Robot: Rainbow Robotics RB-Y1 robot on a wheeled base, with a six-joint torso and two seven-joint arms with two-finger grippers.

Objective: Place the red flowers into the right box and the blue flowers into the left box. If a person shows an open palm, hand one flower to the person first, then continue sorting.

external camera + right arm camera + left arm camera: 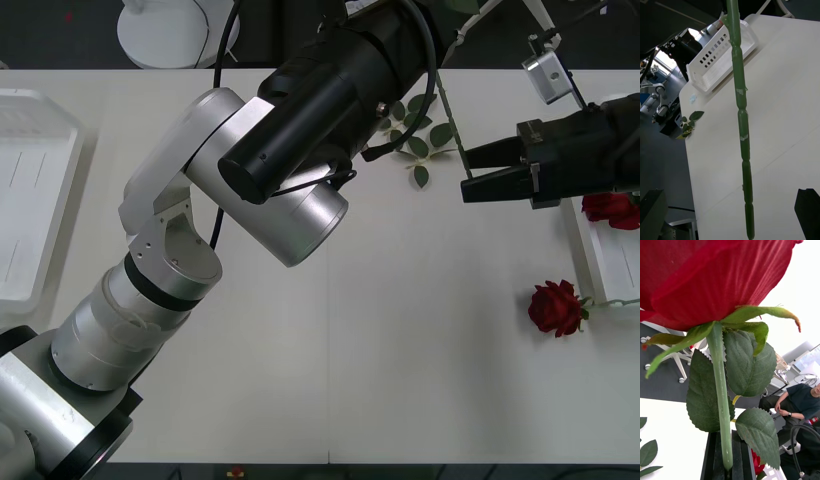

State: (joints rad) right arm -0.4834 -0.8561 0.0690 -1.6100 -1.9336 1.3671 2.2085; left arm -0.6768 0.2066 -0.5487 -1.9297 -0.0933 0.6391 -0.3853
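My left gripper (728,459) is clamped on a red rose's stem (720,397), held high over the table's far right. Right gripper (478,172) hangs beside it, gapped, empty. Risk: thin stem twists, so the bloom misses the right box (600,262).

Left arm (290,150) is reaching across the table (400,380); right gripper (470,172) is hovering with fingers wide apart; one rose (555,307) is lying beside the right tray (600,262), another rose (612,209) inside.
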